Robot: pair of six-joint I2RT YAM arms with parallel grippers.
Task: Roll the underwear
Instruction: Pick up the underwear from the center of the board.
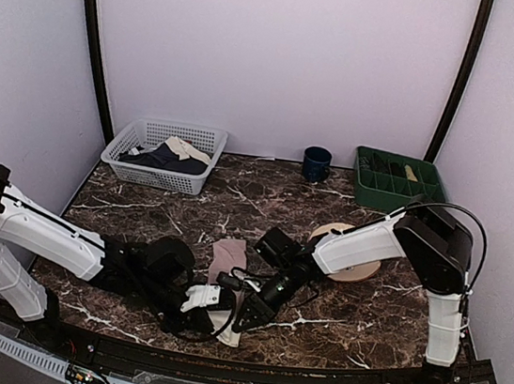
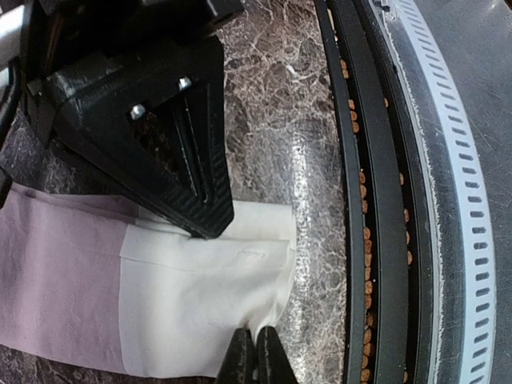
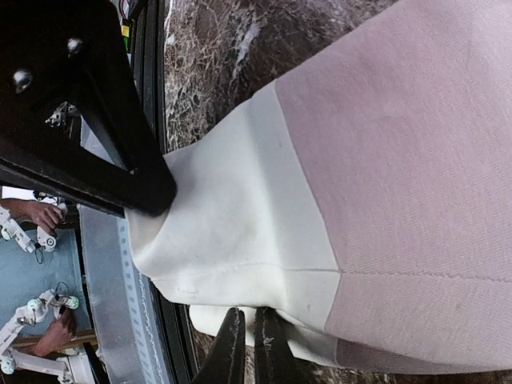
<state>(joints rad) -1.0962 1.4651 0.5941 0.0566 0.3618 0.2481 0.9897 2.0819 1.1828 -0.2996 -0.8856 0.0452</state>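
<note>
— So, what are my jaws on?

— Your left gripper [image 2: 254, 358] has its fingertips pressed together on the edge of the cream waistband [image 2: 200, 296], at one end of the band. Your right gripper [image 3: 249, 350] is pinched nearly as tight on the same band, at the other end. The two point roughly at each other. In each wrist view the other arm's black fingertip rests on the cream just ahead of your own.

— And the rest of the underwear?

— The underwear [image 1: 227, 258] lies on the marble tabletop [image 1: 141, 205]. Its dusty-pink panel [image 3: 416, 160] runs off sideways from both pinches, to the left of the left jaws and to the right of the right jaws. The near rail is on the opposite side. So the long axis runs from the band toward the back of the table, and the band itself spans jaw to jaw.

— Which arm is nearer?

— Neither, I'd say, since both sit on the band. The roll probably wants both wrists carrying the band over onto the pink together. If one leads, expect a skewed roll.
</note>
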